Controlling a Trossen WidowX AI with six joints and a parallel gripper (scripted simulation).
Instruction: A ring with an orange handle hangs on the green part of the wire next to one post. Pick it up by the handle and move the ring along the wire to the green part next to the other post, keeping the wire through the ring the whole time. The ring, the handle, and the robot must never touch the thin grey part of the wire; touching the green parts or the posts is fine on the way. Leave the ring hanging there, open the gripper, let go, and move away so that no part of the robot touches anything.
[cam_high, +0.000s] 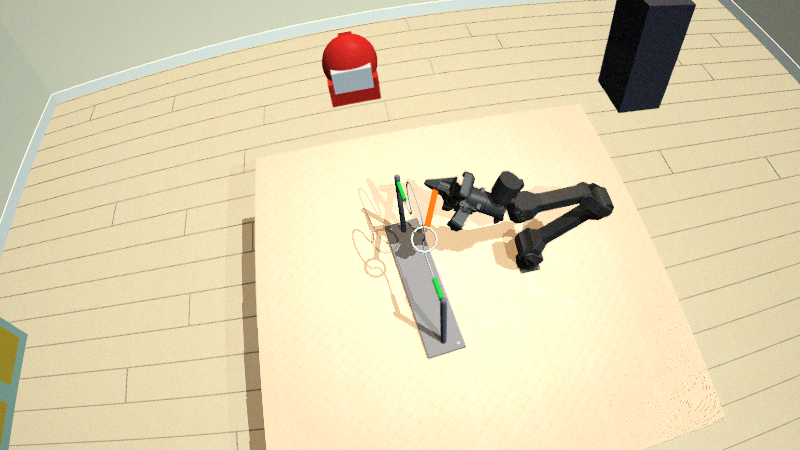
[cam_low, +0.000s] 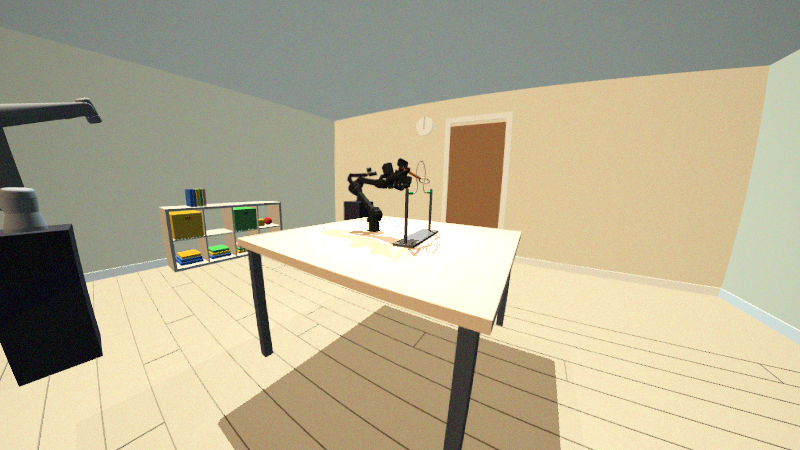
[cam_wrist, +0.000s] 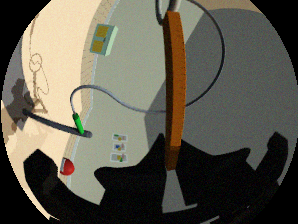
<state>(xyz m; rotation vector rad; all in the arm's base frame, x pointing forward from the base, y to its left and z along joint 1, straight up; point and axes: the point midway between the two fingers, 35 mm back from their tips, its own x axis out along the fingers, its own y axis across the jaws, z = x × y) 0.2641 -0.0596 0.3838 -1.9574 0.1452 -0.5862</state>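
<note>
My gripper (cam_high: 434, 186) (cam_wrist: 165, 136) is shut on the end of the orange handle (cam_high: 431, 209) (cam_low: 413, 174) (cam_wrist: 175, 80). The handle leads from the fingers to the white ring (cam_high: 411, 239), which is around the thin grey wire (cam_high: 418, 204) (cam_wrist: 120, 103) between the posts, away from both green parts. Whether ring and wire touch is too small to tell. One green part (cam_high: 401, 190) (cam_wrist: 78, 124) is by the far post (cam_high: 401, 215) (cam_wrist: 55, 125); the other green part (cam_high: 438, 288) is by the near post (cam_high: 443, 321). The ring is cut off at the top of the wrist view.
The wire's tall loop (cam_low: 421, 162) rises above the posts close to the gripper. The posts stand on a grey base plate (cam_high: 413, 274) on the table (cam_high: 313, 335) (cam_low: 335, 260). A red object (cam_high: 351, 61) and a dark cabinet (cam_high: 643, 55) stand beyond the table.
</note>
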